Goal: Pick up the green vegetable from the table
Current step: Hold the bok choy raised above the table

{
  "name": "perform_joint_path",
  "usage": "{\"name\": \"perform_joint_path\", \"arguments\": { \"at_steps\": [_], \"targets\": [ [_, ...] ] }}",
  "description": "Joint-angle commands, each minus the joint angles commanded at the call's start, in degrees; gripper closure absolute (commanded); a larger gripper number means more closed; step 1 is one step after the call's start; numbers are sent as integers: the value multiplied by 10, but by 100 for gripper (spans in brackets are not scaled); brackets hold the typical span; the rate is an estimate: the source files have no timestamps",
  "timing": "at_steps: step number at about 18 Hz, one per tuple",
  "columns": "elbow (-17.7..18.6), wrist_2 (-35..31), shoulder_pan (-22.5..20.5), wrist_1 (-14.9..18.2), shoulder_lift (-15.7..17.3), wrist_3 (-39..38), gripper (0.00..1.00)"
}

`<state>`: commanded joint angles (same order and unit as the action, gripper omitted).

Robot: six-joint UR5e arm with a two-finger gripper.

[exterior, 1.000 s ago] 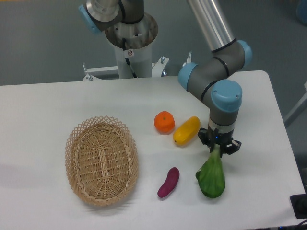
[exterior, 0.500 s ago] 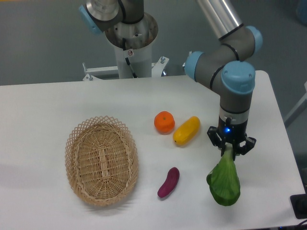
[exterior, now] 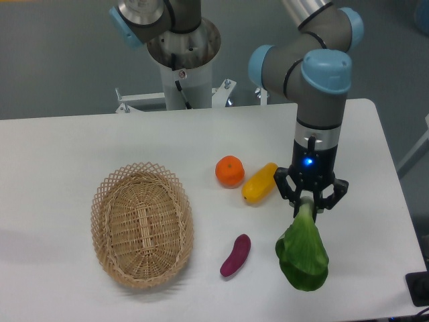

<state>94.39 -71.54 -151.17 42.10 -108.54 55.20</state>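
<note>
Camera view: gripper (exterior: pixel 308 203) clenched on the green vegetable's (exterior: pixel 303 251) pale stem, lower right.
Lift step looks nearly complete; the vegetable is already well off the table (exterior: pixel 80 141).

An oval woven wicker basket (exterior: pixel 142 225), light tan, sits at the left of the scene, its open-weave rim standing up around a flat woven bottom. Right of it and farther back lies a round orange fruit (exterior: pixel 230 171). Just beside that, to its right, an elongated yellow fruit (exterior: pixel 260 182) lies at a slant, its far end pointing right; whether the two touch cannot be told. Nearer the front, between the basket and the right side, a small purple eggplant (exterior: pixel 235 255) lies tilted, apart from the others.
</note>
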Motion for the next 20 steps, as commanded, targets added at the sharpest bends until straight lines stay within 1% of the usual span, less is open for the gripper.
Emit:
{"name": "perform_joint_path", "arguments": {
  "at_steps": [6,20],
  "targets": [
    [-10,2,1,-1,0,-8,61],
    [-9,7,-2,-2,-2,-6,61]
  ]
}}
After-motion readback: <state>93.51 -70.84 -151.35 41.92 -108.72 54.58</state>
